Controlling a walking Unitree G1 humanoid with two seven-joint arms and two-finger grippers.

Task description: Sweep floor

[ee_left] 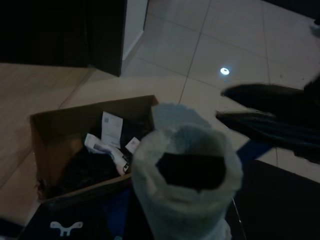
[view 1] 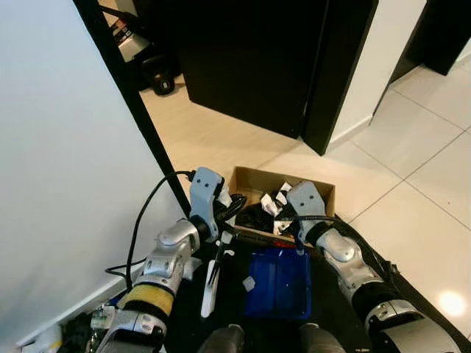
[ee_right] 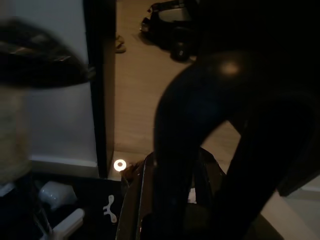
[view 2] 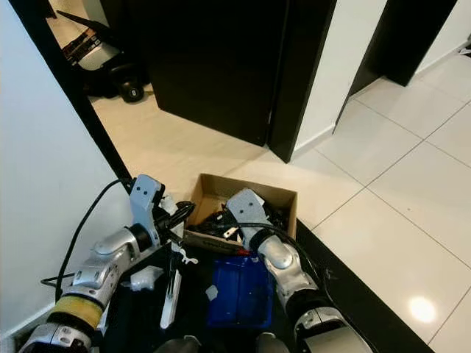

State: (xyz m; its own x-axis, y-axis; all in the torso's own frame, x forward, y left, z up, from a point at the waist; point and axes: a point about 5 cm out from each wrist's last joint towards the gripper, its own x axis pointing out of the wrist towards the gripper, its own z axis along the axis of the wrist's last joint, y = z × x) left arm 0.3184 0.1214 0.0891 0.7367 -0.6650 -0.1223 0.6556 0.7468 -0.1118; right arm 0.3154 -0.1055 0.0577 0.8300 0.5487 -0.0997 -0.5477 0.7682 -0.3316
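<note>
The cardboard box point(view 1: 250, 182) sits on the floor straight ahead and blocks the way forward at floor level; it is packed with dark clutter and white paper scraps, leaving little room inside. Just left of the box, a white wall point(view 1: 66, 147) with a black edge strip closes that side off. Beyond the box, a dark door panel point(view 1: 250, 59) stands in the way, with a band of bare beige floor point(view 1: 213, 140) between the two. Right of the box, glossy white tiles point(view 1: 419, 184) lie open. On the near side of the box, a blue tray point(view 1: 278, 283) and a white handle point(view 1: 211, 283) take up the dark mat.
</note>
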